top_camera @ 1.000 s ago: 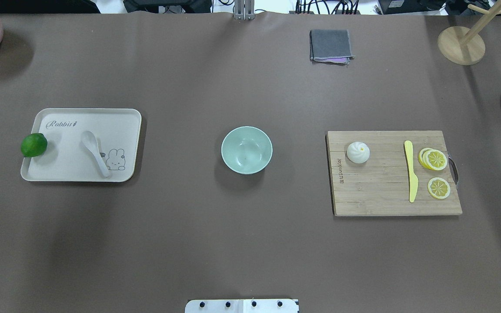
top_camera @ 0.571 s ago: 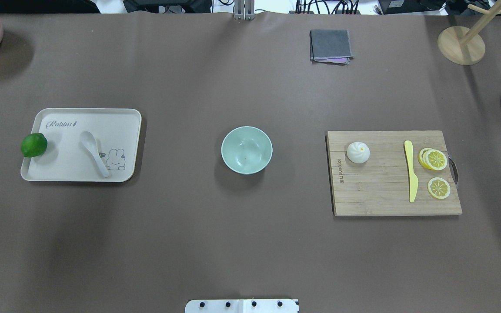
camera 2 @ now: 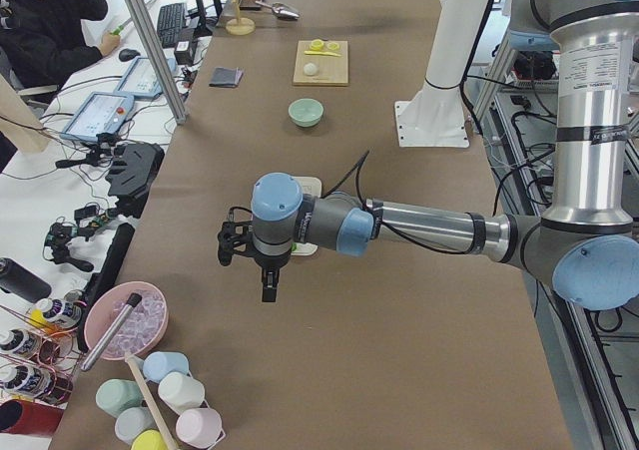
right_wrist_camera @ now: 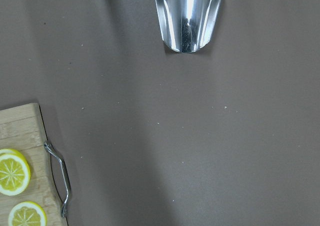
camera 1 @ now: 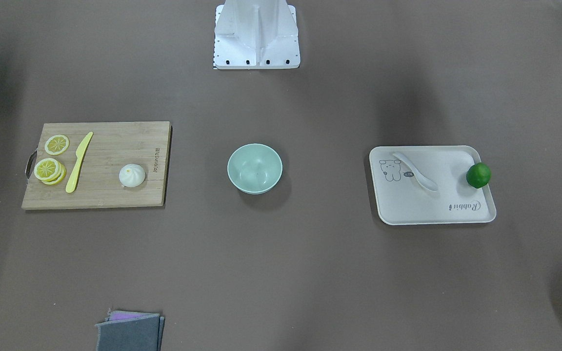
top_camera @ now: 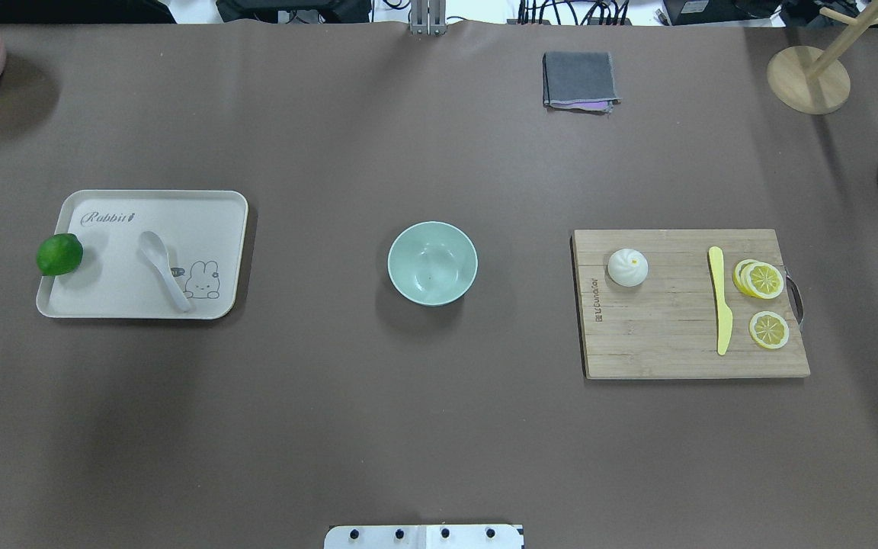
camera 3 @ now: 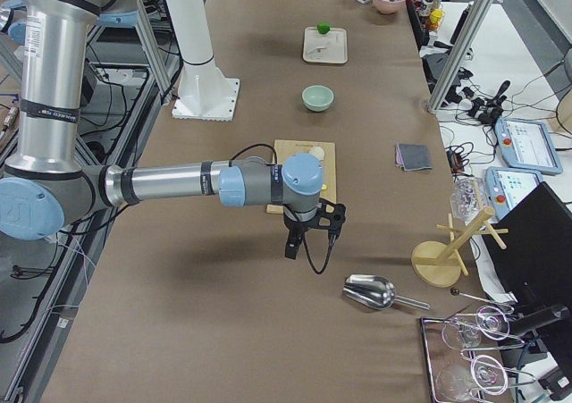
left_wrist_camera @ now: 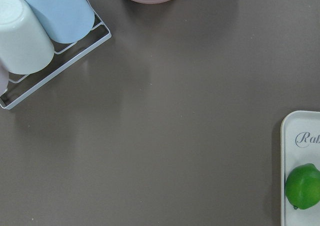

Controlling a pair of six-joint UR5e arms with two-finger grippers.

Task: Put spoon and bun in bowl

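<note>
Exterior left and right views, left end effector (camera 2: pixel 268 288), right end effector (camera 3: pixel 290 247) above table (camera 2: pixel 379 370), cannot tell openness

Left tool (camera 2: pixel 268 285) and right tool (camera 3: pixel 291 245) showed only in side views; I couldn't judge their grip. Wrist views cropped the tray (left_wrist_camera: pixel 300 123) and metal scoop (right_wrist_camera: pixel 189 10).

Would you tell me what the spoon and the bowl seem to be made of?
The spoon looks like glazed ceramic or melamine: glossy white with soft highlights. The bowl seems plastic or glazed ware: smooth, even mint green; I cannot tell which.
</note>
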